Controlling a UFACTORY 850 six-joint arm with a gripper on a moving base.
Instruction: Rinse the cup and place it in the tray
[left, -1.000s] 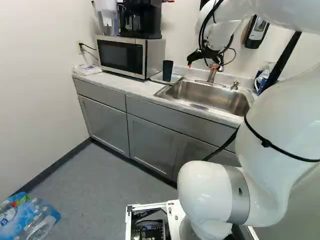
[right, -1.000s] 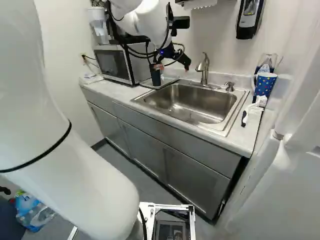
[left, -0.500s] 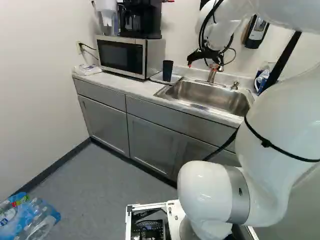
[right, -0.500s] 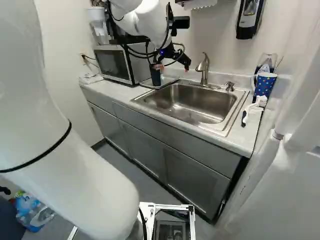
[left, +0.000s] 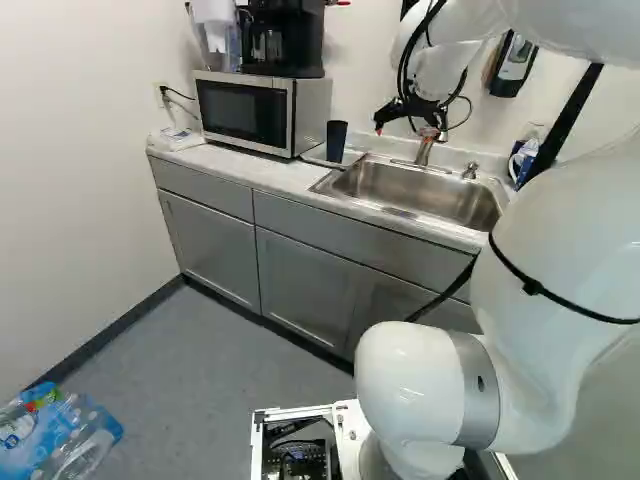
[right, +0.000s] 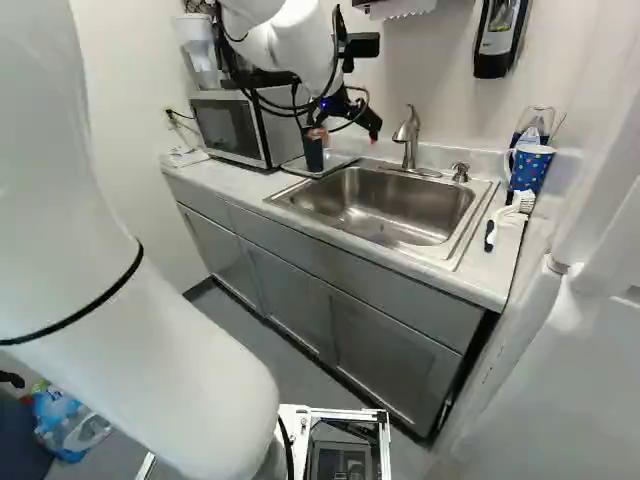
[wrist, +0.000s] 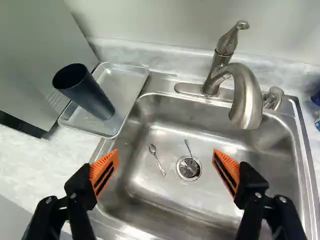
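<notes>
My gripper (left: 405, 128) hangs above the left part of the sink, and in the right base view the same gripper (right: 345, 134) is beside the faucet. In the wrist view the gripper (wrist: 166, 165) has its fingers wide apart, nothing between them, over the sink basin (wrist: 145, 187). The dark blue cup (wrist: 87, 95) stands upright, mouth up, in the metal tray (wrist: 125, 80), off to one side of the gripper and touching neither finger. Both base views show this cup (left: 336, 142) between microwave and sink. The faucet (wrist: 245, 100) arches over the basin's back edge.
A spoon (wrist: 157, 159) lies in the basin, with another utensil (wrist: 188, 147) at the drain. The microwave (left: 245, 110) stands beside the tray, a coffee maker on top. Right of the sink are a dotted mug (right: 530, 168) and a brush (right: 505, 218). A soap dispenser (right: 497, 40) hangs on the wall.
Both base views have shifted by a hair while the joint at their foot stays, so the base has moved very slightly. The arm holds its pose, fingers still apart; the cup stays in the tray.
</notes>
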